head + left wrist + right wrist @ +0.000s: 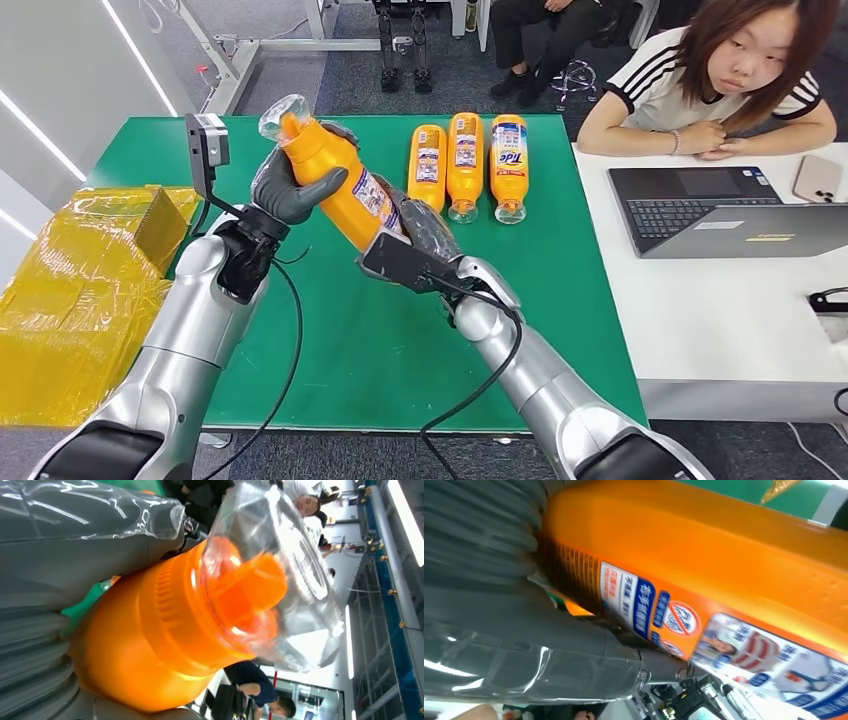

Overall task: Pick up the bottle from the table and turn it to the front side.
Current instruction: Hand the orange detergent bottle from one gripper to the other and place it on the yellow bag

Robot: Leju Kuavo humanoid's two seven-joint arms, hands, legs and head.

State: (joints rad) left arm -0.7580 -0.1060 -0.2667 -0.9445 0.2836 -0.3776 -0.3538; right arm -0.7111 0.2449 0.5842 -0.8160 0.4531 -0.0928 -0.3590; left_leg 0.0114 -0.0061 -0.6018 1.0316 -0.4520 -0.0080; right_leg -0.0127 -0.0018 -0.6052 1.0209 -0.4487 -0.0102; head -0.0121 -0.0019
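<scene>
Landmark: green tabletop (pixel 300 350).
- Left hand (pixel 290 185): raised above tabletop, fingers wrapped round upper shoulder of bottle, just under cap.
- Detergent bottle (pixel 335 180): orange, held clear of tabletop between both hands; long axis slanted, clear cap (pixel 280 115) toward far-left, base toward near-right. Label seen at lower part; which face cannot tell.
- Right hand (pixel 415 235): fingers gripping base end, forearm reaching in from near-right.
- Judgement: turn goes about long axis; both hands equally near.
- Three bottles (pixel 466 165): lying in row at tabletop's far side.

A robotics lab: beyond the robot's right hand (pixel 415 235), a person (pixel 715 85) sat watching at a white desk (pixel 720 310) with a laptop (pixel 725 210), metal framing (pixel 250 45) behind.
</scene>
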